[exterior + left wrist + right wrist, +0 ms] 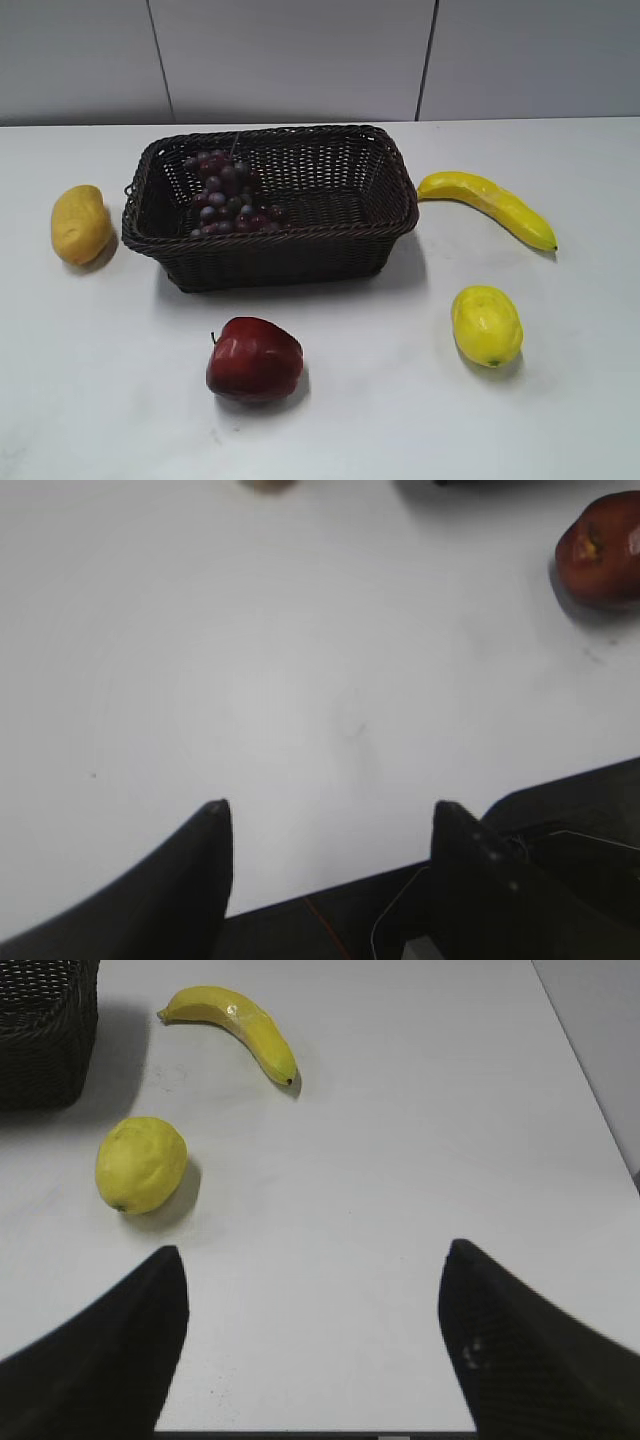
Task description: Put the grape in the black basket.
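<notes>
The grape, a bunch of dark purple-red grapes, lies inside the black basket, against its left inner side. The basket stands at the middle back of the white table; one corner of it shows in the right wrist view. Neither arm shows in the exterior view. My left gripper is open and empty above bare table near the front edge. My right gripper is open and empty above bare table, away from the basket.
A red apple lies in front of the basket and shows in the left wrist view. A lemon and a banana lie on the right, also in the right wrist view, lemon and banana. A yellow mango lies on the left.
</notes>
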